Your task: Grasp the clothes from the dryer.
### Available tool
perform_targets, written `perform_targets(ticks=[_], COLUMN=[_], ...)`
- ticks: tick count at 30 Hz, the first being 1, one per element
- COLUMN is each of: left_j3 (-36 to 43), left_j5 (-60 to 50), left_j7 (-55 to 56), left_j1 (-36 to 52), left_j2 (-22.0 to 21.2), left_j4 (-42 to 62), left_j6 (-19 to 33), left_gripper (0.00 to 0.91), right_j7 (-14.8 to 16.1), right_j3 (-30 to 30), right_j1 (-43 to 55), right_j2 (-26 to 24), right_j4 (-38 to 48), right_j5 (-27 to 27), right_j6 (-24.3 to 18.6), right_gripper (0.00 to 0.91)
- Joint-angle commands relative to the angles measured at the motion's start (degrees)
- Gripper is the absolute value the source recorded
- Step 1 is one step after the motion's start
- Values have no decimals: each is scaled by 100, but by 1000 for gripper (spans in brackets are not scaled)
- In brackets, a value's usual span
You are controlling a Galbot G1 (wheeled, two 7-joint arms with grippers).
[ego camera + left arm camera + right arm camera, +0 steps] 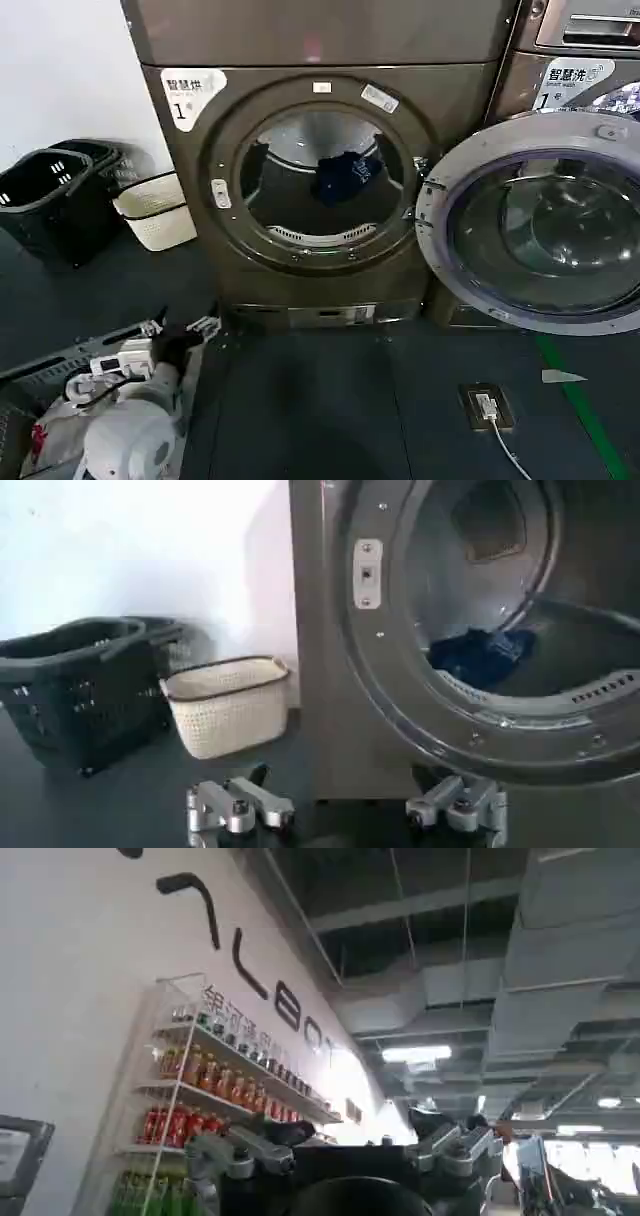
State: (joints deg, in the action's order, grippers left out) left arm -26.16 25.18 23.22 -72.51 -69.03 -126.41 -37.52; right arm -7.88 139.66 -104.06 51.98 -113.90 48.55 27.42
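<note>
We are starting from almost nothing done here. The dryer [320, 170] is standing with its door [535, 225] swung wide to our right, so the drum mouth is open to us, and the clothes [342, 176] are lying as a small navy bundle on the drum floor, untouched.

Our left hand [178, 330] is sitting low, down near the floor and off to the left of the machine, well apart from the porthole. In the left wrist view its fingers [240, 807] are spread wide, nothing between them, and the clothes [482, 655] are lying ahead of the hand and above it, just inside the drum's lip. Beyond that hand, away from the dryer, we are seeing a cream basket [228, 705] and a dark basket [80, 685] on the floor.

Our right hand [345, 1153] is pointing up at a ceiling and a drinks shelf [215, 1093], fingers apart, holding nothing; it looks parked.

So, as we judge it, everything is left: lifting the left hand, reaching through the mouth, closing on the bundle and drawing it out.
</note>
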Motion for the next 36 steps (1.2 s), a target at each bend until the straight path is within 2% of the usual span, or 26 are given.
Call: perform_targets(ticks=[1, 36], left_j3=[2, 75], left_j5=[-13, -35], left_j7=[-15, -27], left_j1=[-8, 23], left_j2=[-10, -70], left_j4=[-12, -5], left_j6=[0, -15], left_gripper=[907, 907], right_j7=[100, 135], right_j3=[-20, -15], right_j1=[-12, 10], right_j2=[22, 16], right_j4=[8, 34], right_j5=[-31, 19], right_j6=[-147, -304], right_gripper=[907, 907])
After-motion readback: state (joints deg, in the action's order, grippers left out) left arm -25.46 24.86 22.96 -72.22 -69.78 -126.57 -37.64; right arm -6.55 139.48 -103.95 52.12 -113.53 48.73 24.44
